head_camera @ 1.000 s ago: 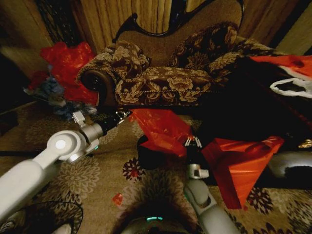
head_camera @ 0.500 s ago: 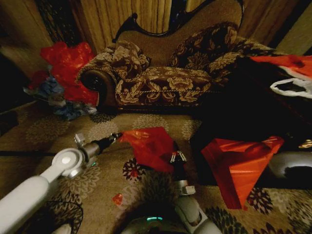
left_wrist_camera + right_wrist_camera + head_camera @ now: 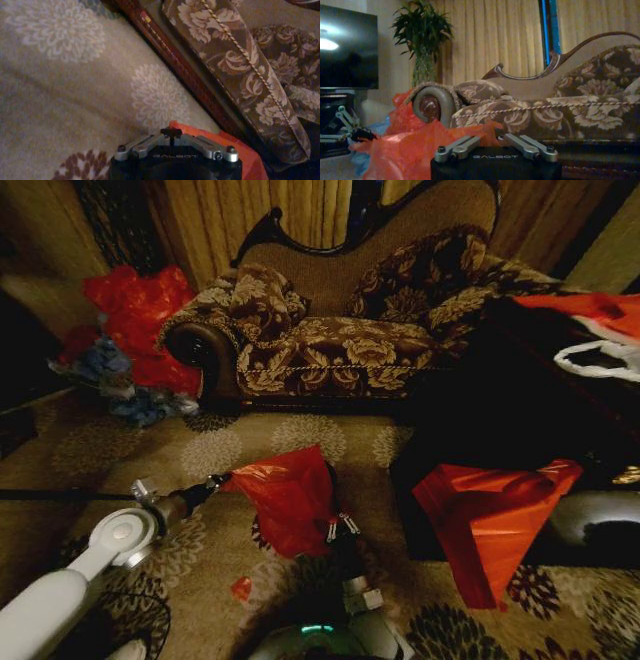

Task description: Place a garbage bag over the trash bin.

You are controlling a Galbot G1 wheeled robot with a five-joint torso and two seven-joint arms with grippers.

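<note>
While the left claw [image 3: 218, 479] pinches one corner of the garbage bag [image 3: 288, 498] and the right claw [image 3: 343, 527] grips its opposite edge, the thin red film hangs stretched between them above the carpet [image 3: 80, 470]. Doing this step well, it would seem, means keeping both edges taut and spread so the mouth opens wide enough to drop over the trash bin, which cannot be made out here and may lie hidden beneath the bag. From the left wrist, the red film [image 3: 240, 153] shows pinched at that claw [image 3: 171, 132]; from the right wrist, the bag [image 3: 405, 150] billows ahead of that claw [image 3: 490, 139], whose fingers are closed on it. Around them: a mound of red and blue plastic [image 3: 135, 330] at left, a floral sofa [image 3: 350, 320] behind, an angular red stack [image 3: 495, 515] at right.
</note>
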